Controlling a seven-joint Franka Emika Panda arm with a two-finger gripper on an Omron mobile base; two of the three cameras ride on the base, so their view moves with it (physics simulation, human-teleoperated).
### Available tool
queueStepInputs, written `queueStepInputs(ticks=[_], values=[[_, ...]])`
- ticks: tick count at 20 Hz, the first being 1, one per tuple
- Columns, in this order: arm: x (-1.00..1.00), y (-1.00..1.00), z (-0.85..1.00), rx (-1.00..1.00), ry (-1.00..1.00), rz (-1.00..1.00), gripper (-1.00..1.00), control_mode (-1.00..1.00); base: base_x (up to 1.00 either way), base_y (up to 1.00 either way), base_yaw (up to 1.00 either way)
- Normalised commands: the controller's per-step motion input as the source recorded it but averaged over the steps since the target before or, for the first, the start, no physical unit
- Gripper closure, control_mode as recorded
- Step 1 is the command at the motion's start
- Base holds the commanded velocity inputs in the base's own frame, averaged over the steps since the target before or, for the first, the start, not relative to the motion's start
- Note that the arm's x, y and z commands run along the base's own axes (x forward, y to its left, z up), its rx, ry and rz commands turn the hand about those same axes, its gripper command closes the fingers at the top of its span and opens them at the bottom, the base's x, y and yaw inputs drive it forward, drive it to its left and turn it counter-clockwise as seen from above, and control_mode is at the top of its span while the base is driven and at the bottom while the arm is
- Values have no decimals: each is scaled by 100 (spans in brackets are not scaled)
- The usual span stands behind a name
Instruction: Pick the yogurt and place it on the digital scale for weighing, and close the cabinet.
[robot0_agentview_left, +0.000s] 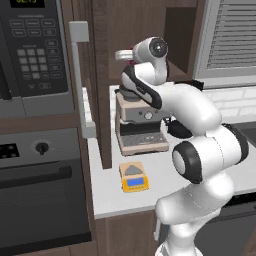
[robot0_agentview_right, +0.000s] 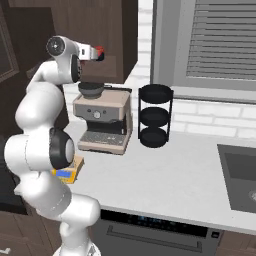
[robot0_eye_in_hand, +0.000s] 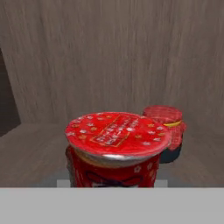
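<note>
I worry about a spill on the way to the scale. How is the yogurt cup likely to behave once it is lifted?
The yogurt cup is short and wide-lidded, so it probably stands steady and rarely tips. Its glossy side may slip a little in the grip. Being round, it would likely roll if dropped sideways.

My arm rises from my base, elbow folded high, wrist level and reaching toward twelve o'clock; my claw is clamped tight on the yogurt.
</note>
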Motion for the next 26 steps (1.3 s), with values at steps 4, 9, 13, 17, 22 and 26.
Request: queueStepInputs(ticks=[4, 9, 13, 17, 22, 26], values=[[-100, 37, -27, 5, -9, 0, 100, -100, 0, 0, 0], [-100, 50, -29, 4, -10, 0, 100, -100, 0, 0, 0], [-100, 52, -25, 7, -8, 0, 100, -100, 0, 0, 0], [-100, 23, -34, 9, -2, 0, 100, -100, 0, 0, 0], [-100, -13, -15, 4, 0, 0, 100, -100, 0, 0, 0], [-100, -59, -1, 4, 6, 3, 100, -100, 0, 0, 0]])
